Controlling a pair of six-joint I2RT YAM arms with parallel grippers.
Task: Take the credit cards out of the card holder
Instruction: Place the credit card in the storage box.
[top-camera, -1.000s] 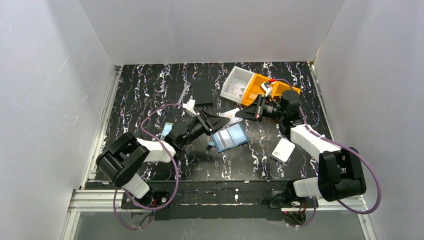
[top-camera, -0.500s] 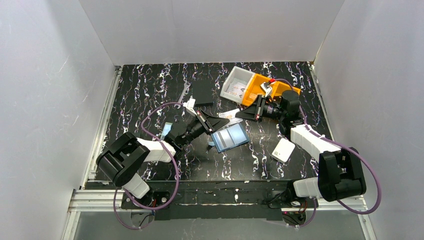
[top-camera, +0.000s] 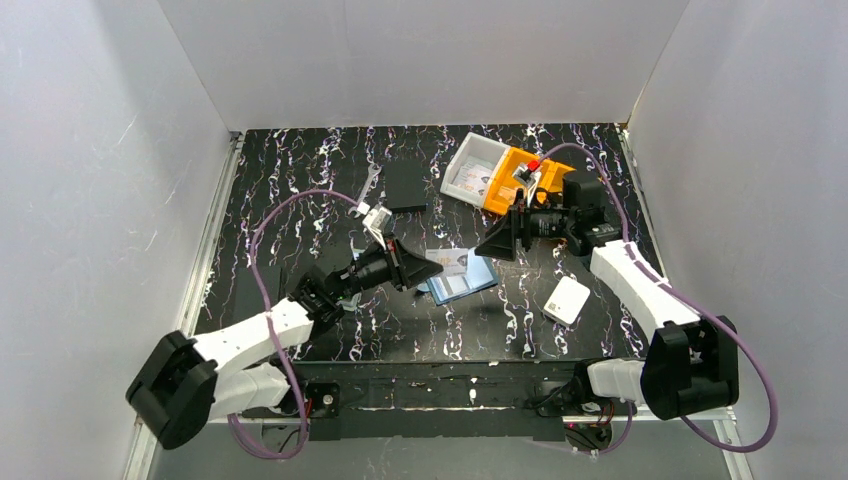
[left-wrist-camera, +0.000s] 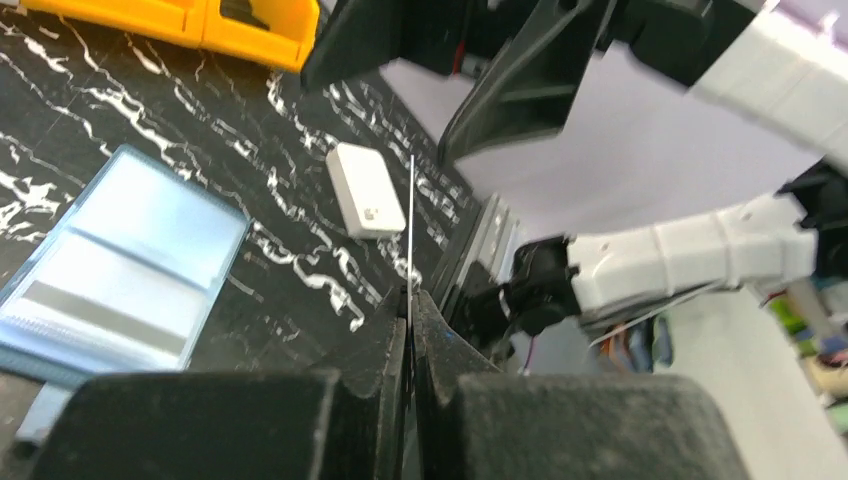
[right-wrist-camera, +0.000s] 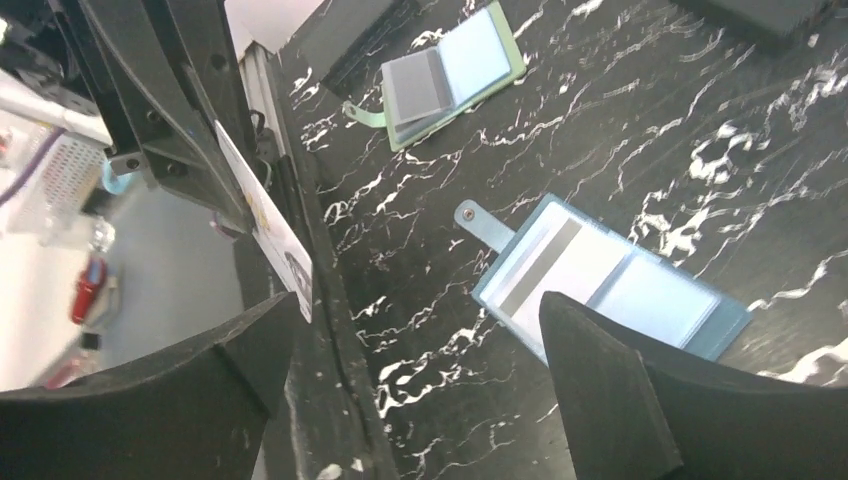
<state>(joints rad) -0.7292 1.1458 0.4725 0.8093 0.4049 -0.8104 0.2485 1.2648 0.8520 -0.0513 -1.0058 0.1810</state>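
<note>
From above, the left gripper (top-camera: 432, 267) pinches a card (top-camera: 456, 259) over the open card holder (top-camera: 468, 285) mid-table (top-camera: 300, 180); its wrist view shows fingers (left-wrist-camera: 395, 330) clamped on the card's edge; the right wrist view shows the right gripper (right-wrist-camera: 420, 305) spread wide, empty.

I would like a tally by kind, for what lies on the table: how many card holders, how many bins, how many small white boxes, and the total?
Card holders: 2 (blue card holder, green card holder)
Bins: 3 (white bin, two orange bins)
Small white boxes: 1 (white box)
Total: 6
</note>
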